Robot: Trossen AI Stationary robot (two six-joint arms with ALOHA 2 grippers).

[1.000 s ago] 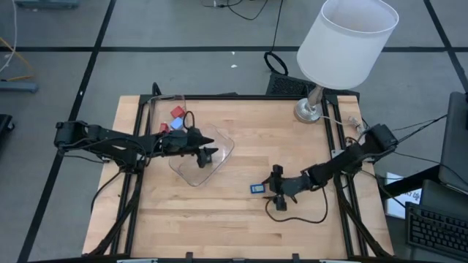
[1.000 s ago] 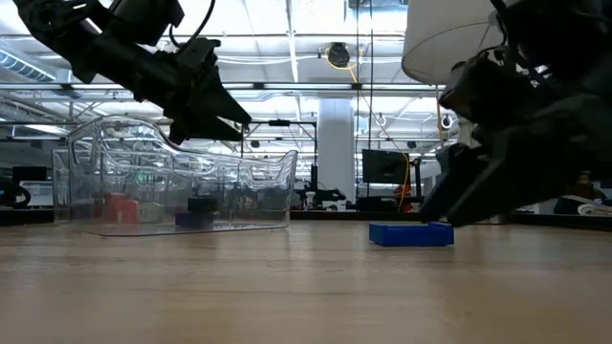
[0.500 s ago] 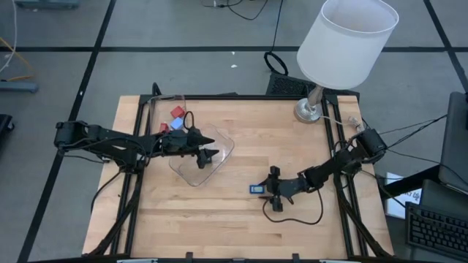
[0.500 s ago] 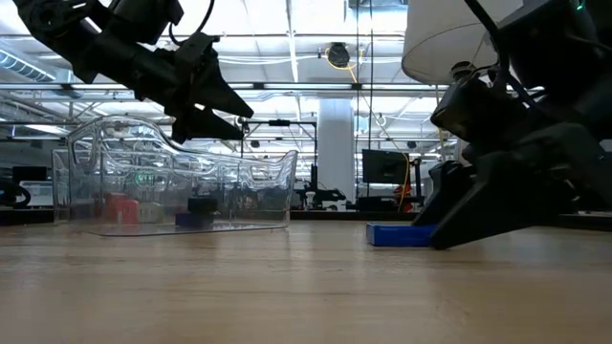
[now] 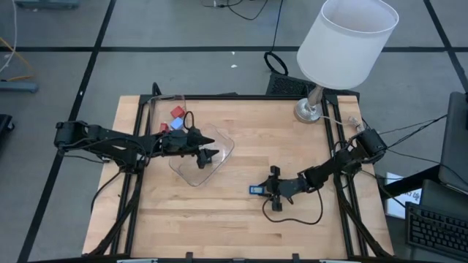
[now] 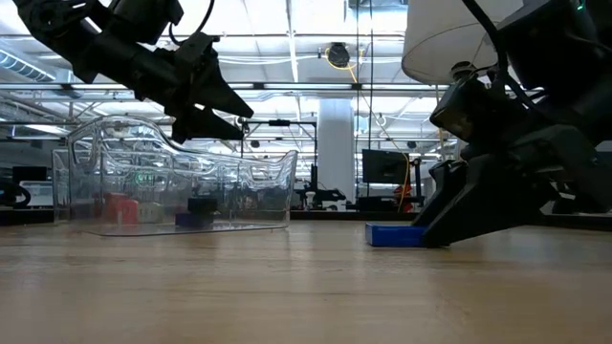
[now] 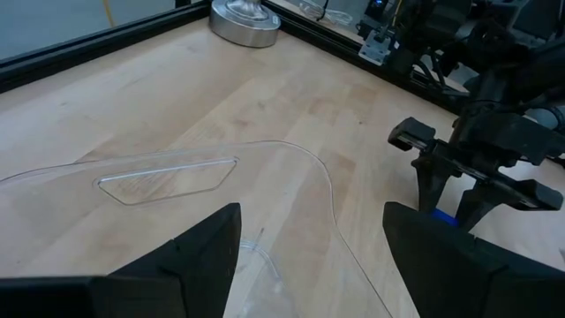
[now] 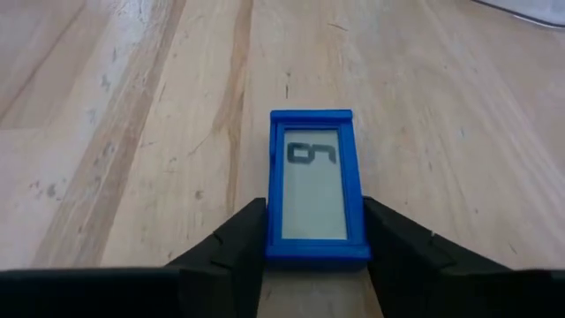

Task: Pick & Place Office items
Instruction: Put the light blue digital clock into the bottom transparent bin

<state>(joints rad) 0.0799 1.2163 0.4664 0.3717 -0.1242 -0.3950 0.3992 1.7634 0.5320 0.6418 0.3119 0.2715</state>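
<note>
We've got several items in the bin (image 5: 191,172); right hand (image 8: 313,252) clamps the blue tag (image 8: 314,187) on the desk (image 5: 219,219), left hand (image 7: 309,234) released above the bin.

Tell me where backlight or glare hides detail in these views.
Low view: bright ceiling lights behind turn both arms into silhouettes and the clear container shows glints. Right wrist view: evenly lit, blue rectangle readable. High view: lamp shade bright, no detail lost.

Looks like a robotics lab in a big open-plan industrial space: wooden table (image 5: 219,219) in a black frame, grey tiled floor with loose cables (image 5: 241,9), ceiling strip lights (image 6: 277,43), monitors (image 6: 384,166) and desks behind, keyboard (image 5: 435,230) off to the side.
</note>
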